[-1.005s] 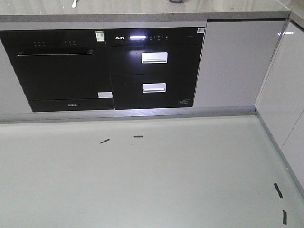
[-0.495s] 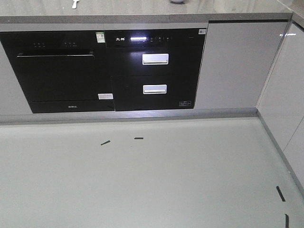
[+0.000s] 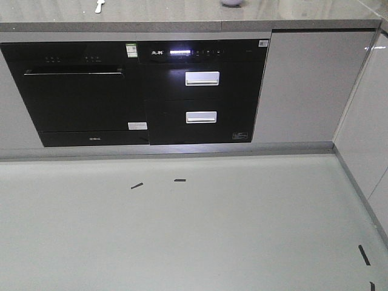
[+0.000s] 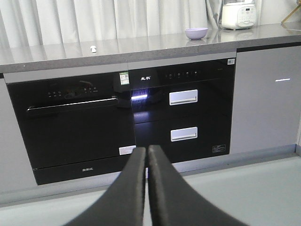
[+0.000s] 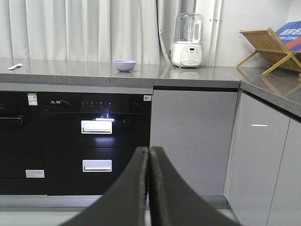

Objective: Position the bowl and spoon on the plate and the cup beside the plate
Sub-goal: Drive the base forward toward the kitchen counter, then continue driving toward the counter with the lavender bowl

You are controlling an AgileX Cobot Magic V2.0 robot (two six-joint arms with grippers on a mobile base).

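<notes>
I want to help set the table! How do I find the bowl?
Look along the long grey countertop above the black appliances. The bowl sits on it, left of the white blender. It's the only round, lavender thing there; the spoon far left is small and pale.

One bowl (image 5: 124,65) and one spoon (image 5: 15,66) on the far counter (image 5: 70,71); one blender (image 5: 187,40) and one wooden rack (image 5: 270,49) at far right. Two black appliances (image 3: 76,97) (the right one carries two silver handles (image 3: 202,78)). Four tape strips (image 3: 137,185) on the floor (image 3: 212,230).

Bowl (image 5: 124,65) on counter (image 5: 70,71), spoon (image 5: 15,66) well to its L, blender (image 5: 188,40) near on R.
</notes>
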